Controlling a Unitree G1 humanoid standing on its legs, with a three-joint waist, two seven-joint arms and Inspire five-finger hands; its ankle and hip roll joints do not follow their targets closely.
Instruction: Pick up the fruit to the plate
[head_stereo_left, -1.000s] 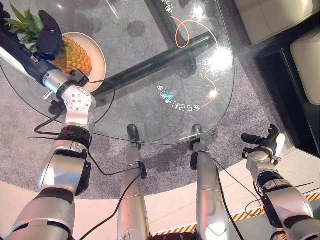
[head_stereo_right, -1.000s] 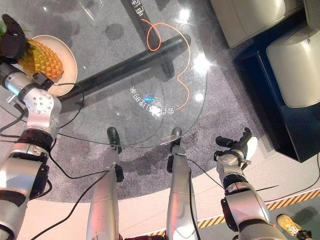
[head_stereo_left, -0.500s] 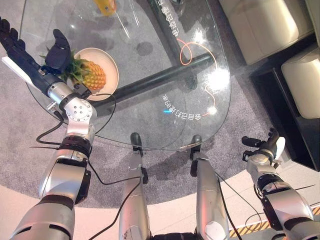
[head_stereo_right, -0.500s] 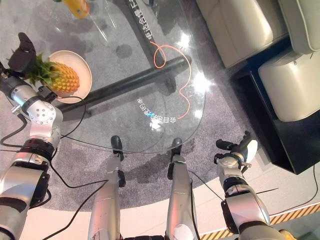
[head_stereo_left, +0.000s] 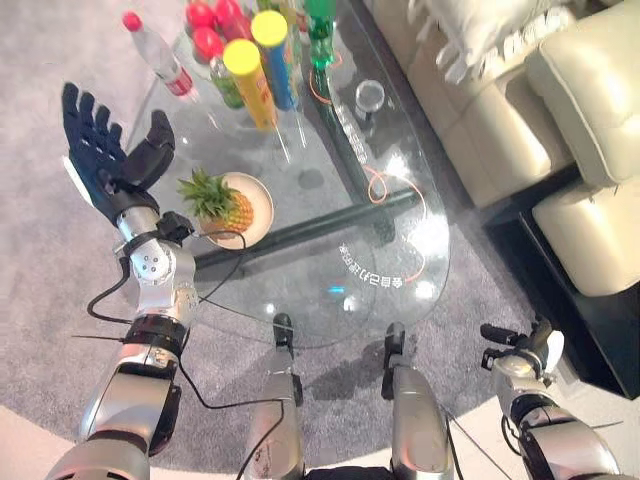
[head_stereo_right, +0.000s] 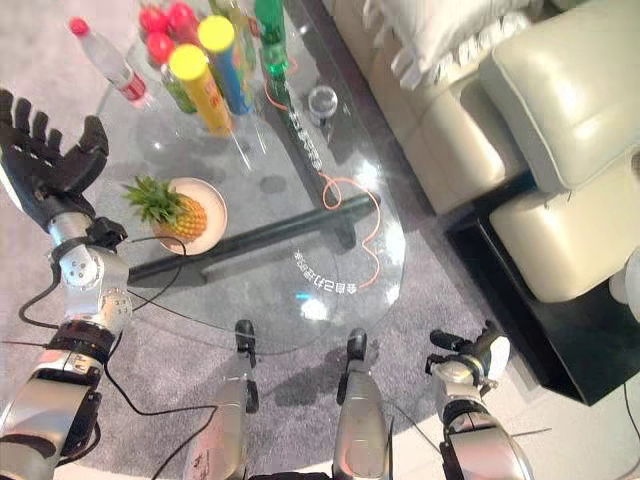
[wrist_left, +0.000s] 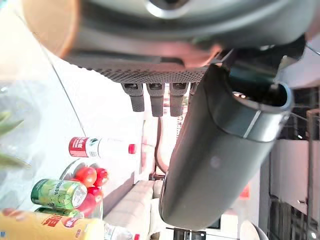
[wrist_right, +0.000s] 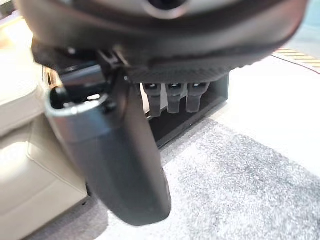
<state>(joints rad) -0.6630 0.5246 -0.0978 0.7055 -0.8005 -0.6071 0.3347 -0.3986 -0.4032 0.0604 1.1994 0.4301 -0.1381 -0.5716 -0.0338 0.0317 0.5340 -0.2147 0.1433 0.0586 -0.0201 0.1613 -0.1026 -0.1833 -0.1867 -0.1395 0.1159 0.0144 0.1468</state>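
Currently, the pineapple (head_stereo_left: 222, 203) is seen standing upright on the cream plate (head_stereo_left: 258, 205), which sits near the left edge of the glass tabletop (head_stereo_left: 330, 240); the leafy crown is pointed upward. The left hand (head_stereo_left: 105, 155) is held raised to the left of the plate, apart from the fruit, with its fingers (head_stereo_left: 90, 115) spread straight and the thumb standing off to the side; nothing is held in it. In the left wrist view the same straight fingers (wrist_left: 150, 97) are shown with the tabletop items and the sofa past them. The right hand (head_stereo_right: 470, 358) is kept low at the robot's right, off the tabletop and above the grey carpet (head_stereo_right: 420, 300); its fingers are seen relaxed and loosely extended, and nothing is gripped.

At the far end of the tabletop a cluster of items is found: a clear water bottle with a red cap (head_stereo_left: 155, 55), two tall cans with yellow lids (head_stereo_left: 250, 85), a green bottle (head_stereo_left: 320, 35) and several red fruits (head_stereo_left: 205, 25). An orange cord (head_stereo_left: 400, 200) is looped below the glass. A cream sofa (head_stereo_left: 560, 120) is placed along the robot's right.
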